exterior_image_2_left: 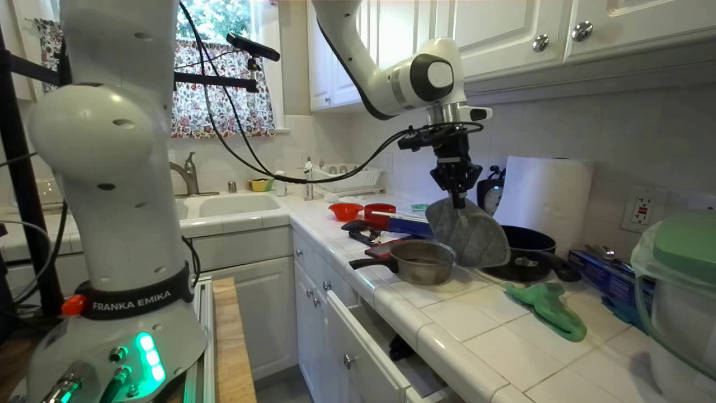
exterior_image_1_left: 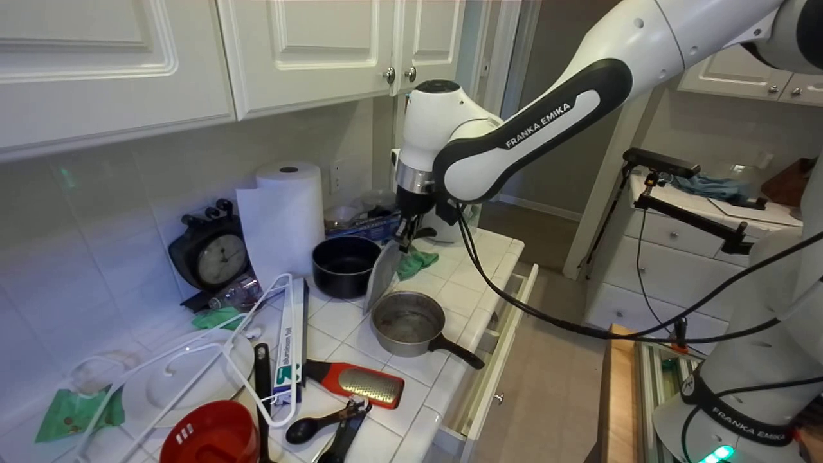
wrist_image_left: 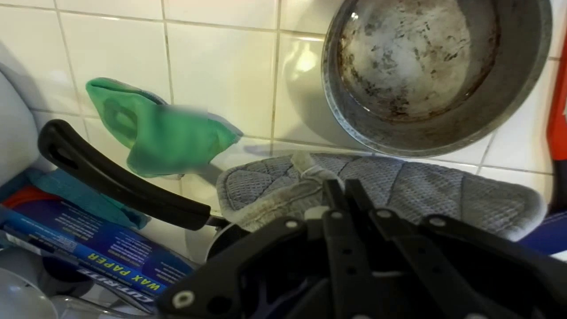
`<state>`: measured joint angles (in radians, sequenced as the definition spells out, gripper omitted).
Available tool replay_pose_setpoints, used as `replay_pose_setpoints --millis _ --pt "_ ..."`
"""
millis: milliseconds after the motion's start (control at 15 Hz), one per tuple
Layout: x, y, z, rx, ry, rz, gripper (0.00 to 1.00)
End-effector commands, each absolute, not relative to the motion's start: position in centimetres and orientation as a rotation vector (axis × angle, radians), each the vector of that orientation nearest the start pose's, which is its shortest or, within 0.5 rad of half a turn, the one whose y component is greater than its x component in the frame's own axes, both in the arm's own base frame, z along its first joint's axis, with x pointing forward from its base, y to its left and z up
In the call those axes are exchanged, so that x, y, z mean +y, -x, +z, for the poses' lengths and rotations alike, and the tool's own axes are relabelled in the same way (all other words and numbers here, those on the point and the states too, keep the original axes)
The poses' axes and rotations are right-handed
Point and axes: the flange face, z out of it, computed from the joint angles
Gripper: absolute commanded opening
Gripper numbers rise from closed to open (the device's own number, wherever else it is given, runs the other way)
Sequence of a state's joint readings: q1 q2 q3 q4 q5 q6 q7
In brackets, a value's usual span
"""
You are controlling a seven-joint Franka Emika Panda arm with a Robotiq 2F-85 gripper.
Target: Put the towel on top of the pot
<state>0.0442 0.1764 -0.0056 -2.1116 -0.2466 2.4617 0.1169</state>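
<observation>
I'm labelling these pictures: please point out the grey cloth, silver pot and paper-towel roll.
Grey cloth [exterior_image_2_left: 472, 238], in an exterior view: on its quilted face.
Silver pot [wrist_image_left: 412, 62], in the wrist view: inside bottom.
Paper-towel roll [exterior_image_1_left: 292, 222], in an exterior view: white side.

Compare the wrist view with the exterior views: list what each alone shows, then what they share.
Only the wrist view: readable WAX PAPER lettering on the blue box.

Only the exterior views, both of them: the paper-towel roll, the open drawer and the dark handle of the silver pot.

Shared: the silver pot itself, cut off at the wrist view's top edge, the grey towel, the green cloth and the claw.
</observation>
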Motion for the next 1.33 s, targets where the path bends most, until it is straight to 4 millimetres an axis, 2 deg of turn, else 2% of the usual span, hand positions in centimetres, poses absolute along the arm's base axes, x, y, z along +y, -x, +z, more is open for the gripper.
replay_pose_setpoints --millis 0,200,400,933,1267 --pt "3.7 -56.9 35.9 -0.174 3.258 -0.360 0.04" --pt "4.6 -55.4 36.7 -0.241 3.232 -0.452 0.04" --pt "5.0 -53.9 36.6 -0.269 3.209 -0.501 0.04" --pt "5.5 -50.4 33.5 -0.306 3.195 -0.439 0.04" --pt "5.4 -48.4 32.4 -0.317 3.197 -0.414 0.04"
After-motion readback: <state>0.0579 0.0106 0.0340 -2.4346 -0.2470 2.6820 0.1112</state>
